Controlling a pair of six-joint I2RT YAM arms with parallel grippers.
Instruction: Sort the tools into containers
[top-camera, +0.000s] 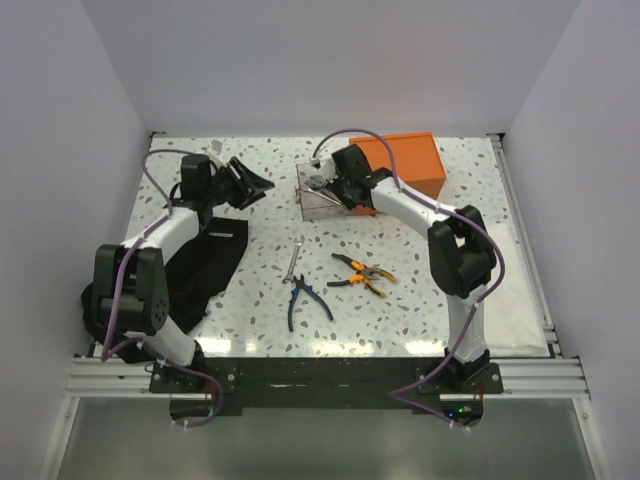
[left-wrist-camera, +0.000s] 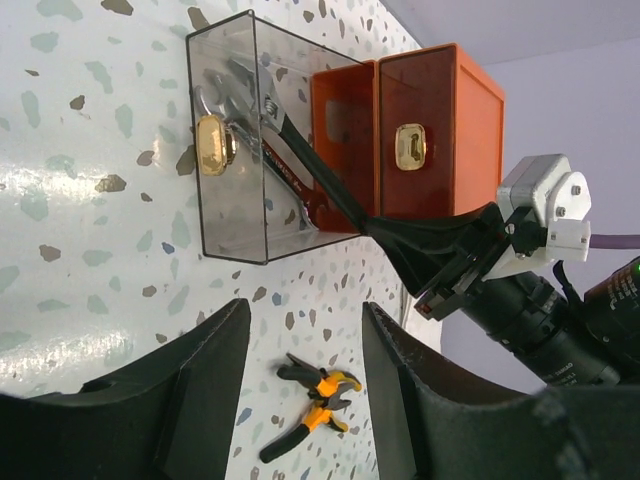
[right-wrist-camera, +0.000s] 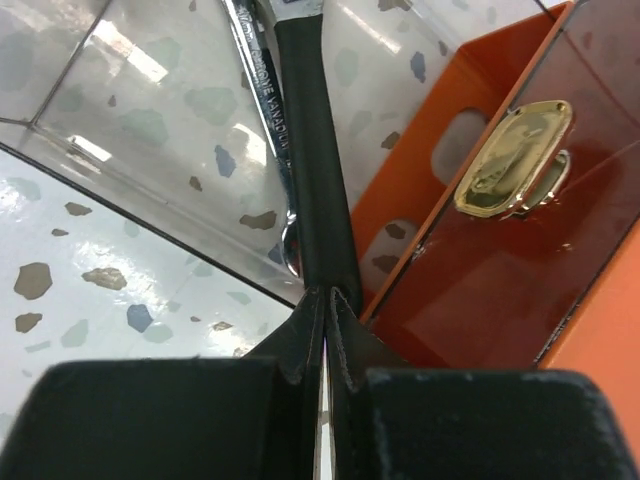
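Observation:
My right gripper (top-camera: 326, 184) (right-wrist-camera: 326, 300) is shut on the end of the black-handled adjustable wrench (right-wrist-camera: 310, 150) (left-wrist-camera: 300, 150). The wrench leans head-down into the small clear box (top-camera: 318, 203) (left-wrist-camera: 235, 215), beside a silver spanner (right-wrist-camera: 262, 90) lying inside. The orange drawer cabinet (top-camera: 408, 160) (left-wrist-camera: 440, 120) stands to its right. My left gripper (top-camera: 256, 186) (left-wrist-camera: 305, 320) is open and empty at the far left, above the black fabric bag (top-camera: 215, 255). On the table lie a silver spanner (top-camera: 293, 260), blue-handled pliers (top-camera: 303, 300) and orange-and-black pliers (top-camera: 362, 273) (left-wrist-camera: 315, 405).
A flat white sheet (top-camera: 515, 290) lies along the right edge of the speckled table. White walls close in the far and side edges. The right arm's wrist camera (left-wrist-camera: 545, 215) is seen in the left wrist view.

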